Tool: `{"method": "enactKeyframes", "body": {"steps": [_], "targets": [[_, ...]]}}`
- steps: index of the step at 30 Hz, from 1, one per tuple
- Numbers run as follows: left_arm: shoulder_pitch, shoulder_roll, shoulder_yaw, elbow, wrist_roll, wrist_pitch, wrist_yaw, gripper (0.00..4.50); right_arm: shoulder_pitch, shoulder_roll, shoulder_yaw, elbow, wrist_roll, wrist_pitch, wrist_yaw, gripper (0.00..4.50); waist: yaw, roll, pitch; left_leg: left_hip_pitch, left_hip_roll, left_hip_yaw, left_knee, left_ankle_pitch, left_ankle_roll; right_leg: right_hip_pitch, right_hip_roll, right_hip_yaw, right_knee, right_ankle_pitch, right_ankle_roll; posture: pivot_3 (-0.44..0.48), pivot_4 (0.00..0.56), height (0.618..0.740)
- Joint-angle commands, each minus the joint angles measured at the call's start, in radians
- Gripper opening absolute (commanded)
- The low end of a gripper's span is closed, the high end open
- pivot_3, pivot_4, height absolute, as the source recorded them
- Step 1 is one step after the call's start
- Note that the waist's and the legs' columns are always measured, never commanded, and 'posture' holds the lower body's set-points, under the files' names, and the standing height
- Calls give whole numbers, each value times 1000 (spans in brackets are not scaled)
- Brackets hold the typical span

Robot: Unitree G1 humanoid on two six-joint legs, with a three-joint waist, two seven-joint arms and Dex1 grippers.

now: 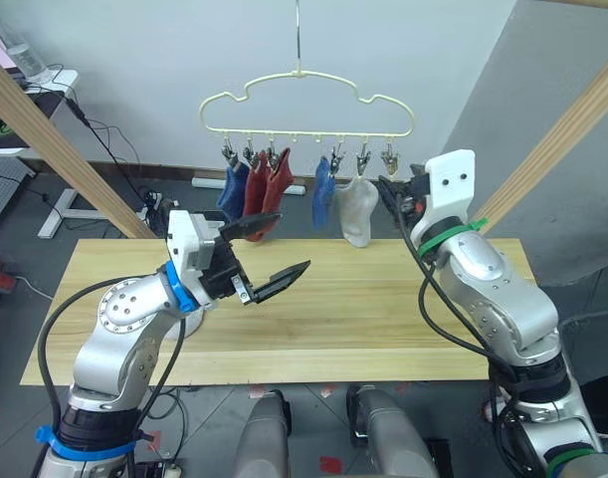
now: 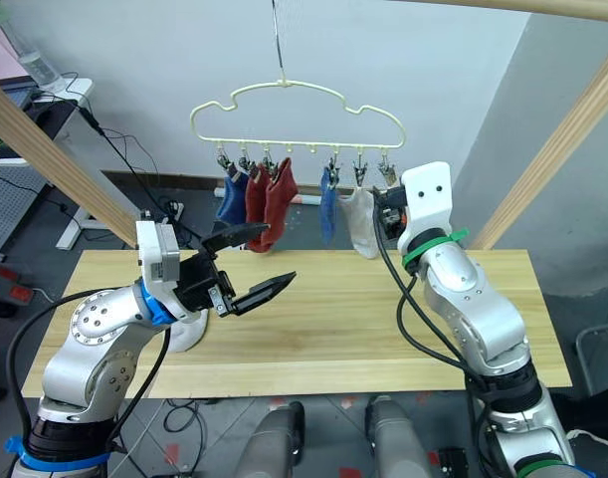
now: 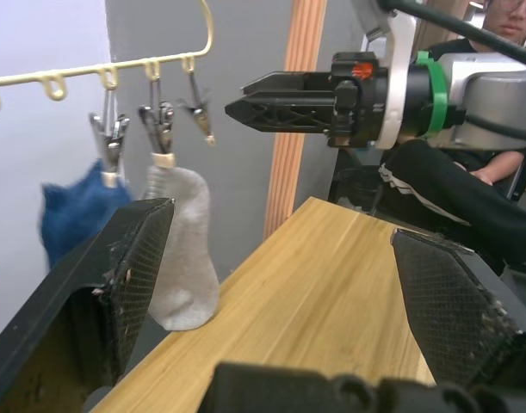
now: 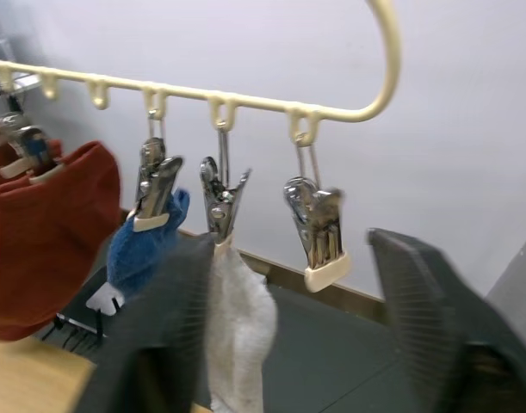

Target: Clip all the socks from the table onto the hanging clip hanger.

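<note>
Socks [image 1: 284,194]: five clipped on clip hanger [image 1: 304,105] | end clip [image 4: 318,232] bare | left gripper [image 1: 269,254] open | right gripper [image 4: 301,344] closing

Light wood table [image 1: 383,319]; grey sock [image 1: 189,321] at left edge.

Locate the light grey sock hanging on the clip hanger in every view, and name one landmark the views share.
Left eye view: grey sock, right of the blue sock, beside the right end effector.
Right eye view: same place.
Left wrist view: under the second clip from the hanger's end.
Right wrist view: under the middle clip.
Shared landmark: the empty end clip beside it.
</note>
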Motion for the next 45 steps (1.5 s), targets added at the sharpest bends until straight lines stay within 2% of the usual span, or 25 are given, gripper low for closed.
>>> {"method": "enactKeyframes", "body": {"steps": [1,9,25,45], "targets": [[-2,-2,12,-62,-21,10,9,4500,-14,42,-17,-9,-68,-26,-8,2455,0,0,0,0,0,0,0,0,0,0,0,0,0,0,0,1,295,740],[-8,-16,7,-71,-15,16,17,4500,-44,152,-51,50,-177,-42,-29,2455,0,0,0,0,0,0,0,0,0,0,0,0,0,0,0,5,294,740],[-11,-31,5,-93,-22,26,25,4500,-88,262,-106,123,-264,-55,-21,2455,0,0,0,1,0,0,0,0,0,0,0,0,1,0,0,15,283,740],[0,-35,1,-100,-12,19,28,4500,-111,325,-107,152,-305,-67,8,2455,1,0,0,1,0,0,0,0,0,0,-1,0,2,0,0,26,275,740]]}}
